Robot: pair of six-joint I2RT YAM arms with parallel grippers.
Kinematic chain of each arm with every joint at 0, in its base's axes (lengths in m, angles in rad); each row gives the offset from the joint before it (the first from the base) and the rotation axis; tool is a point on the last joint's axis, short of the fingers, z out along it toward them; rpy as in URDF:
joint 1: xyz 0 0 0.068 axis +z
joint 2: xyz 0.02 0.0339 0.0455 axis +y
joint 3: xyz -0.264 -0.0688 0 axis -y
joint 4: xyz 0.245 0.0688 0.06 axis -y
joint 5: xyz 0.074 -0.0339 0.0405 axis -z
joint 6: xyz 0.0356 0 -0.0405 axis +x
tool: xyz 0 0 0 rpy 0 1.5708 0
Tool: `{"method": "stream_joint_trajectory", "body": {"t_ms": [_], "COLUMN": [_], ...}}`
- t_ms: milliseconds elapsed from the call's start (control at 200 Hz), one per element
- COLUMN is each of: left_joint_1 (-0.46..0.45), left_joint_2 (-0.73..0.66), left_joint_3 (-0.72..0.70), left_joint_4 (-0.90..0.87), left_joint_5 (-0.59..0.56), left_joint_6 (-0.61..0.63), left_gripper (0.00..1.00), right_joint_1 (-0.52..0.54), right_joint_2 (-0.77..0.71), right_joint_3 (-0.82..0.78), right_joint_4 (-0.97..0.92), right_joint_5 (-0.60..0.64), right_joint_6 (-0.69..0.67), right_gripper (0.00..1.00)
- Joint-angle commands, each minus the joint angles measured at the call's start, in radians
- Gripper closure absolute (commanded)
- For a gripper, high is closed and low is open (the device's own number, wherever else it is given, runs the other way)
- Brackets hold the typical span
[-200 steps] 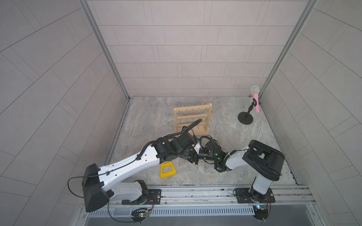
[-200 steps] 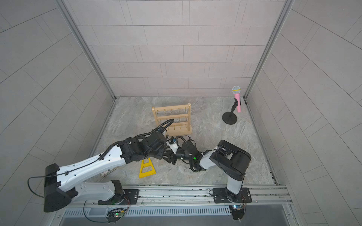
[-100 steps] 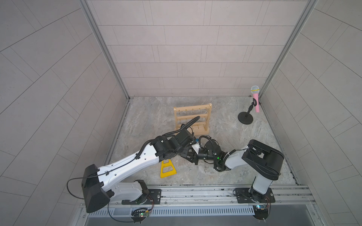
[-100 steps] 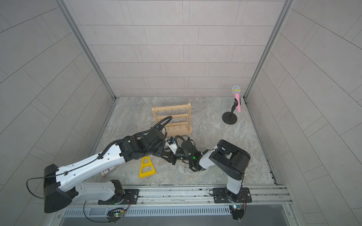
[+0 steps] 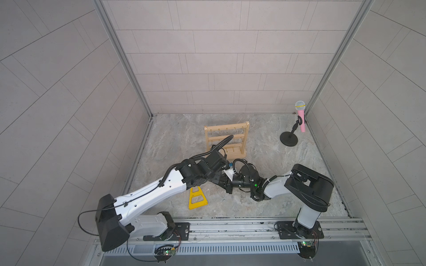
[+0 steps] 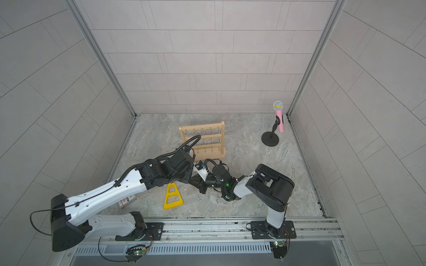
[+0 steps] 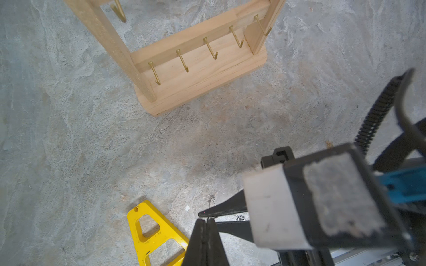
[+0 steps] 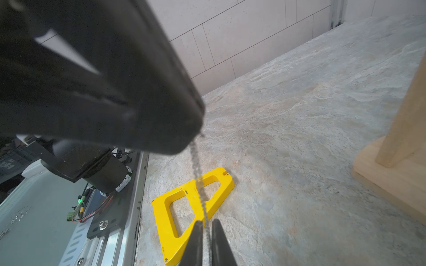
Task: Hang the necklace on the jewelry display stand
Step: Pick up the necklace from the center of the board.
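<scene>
Stone floor [image 5: 175,138] open beside jewelry display stand [image 7: 196,76]; left end effector [image 7: 205,220] and right end effector [image 8: 207,225] clamped onto necklace [image 8: 198,175]

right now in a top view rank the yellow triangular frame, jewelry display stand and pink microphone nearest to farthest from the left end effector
From the left end effector:
1. yellow triangular frame, close beside it
2. jewelry display stand, beyond it, mid-table
3. pink microphone, far right corner

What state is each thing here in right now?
Thin silver chain necklace: held taut, not hung.
Left fingers: shut on necklace.
Right fingers: shut on necklace.
Pale wooden jewelry display stand: upright, visible hooks bare.
Yellow triangular frame: lying flat.
Pink microphone: clipped in black stand.
</scene>
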Motion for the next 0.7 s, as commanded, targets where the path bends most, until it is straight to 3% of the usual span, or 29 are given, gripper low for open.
{"method": "stream_joint_trajectory", "body": {"t_ms": [0, 150, 345, 570, 695], "left_joint_1": [0.016, 0.033, 0.075, 0.131, 0.201], "left_joint_2": [-0.011, -0.006, 0.005, -0.005, -0.009], "left_joint_3": [0.012, 0.003, -0.008, -0.008, 0.014], "left_joint_4": [-0.005, 0.008, 0.026, 0.031, 0.038], "left_joint_5": [0.011, 0.047, 0.132, 0.175, 0.256], "left_joint_6": [0.009, 0.005, -0.008, 0.000, 0.033], "left_gripper": [1.00, 1.00, 0.99, 0.62, 0.49], "right_joint_1": [0.006, 0.005, -0.013, -0.081, -0.115], "right_joint_2": [0.010, 0.011, 0.016, -0.001, -0.031], "right_joint_3": [0.018, 0.023, 0.033, 0.083, 0.109], "right_joint_4": [-0.002, 0.015, 0.059, 0.054, -0.001], "right_joint_5": [-0.021, -0.020, -0.039, -0.135, -0.206], "right_joint_6": [0.003, 0.031, 0.118, 0.288, 0.356], "right_gripper": [0.92, 1.00, 1.00, 1.00, 1.00]}}
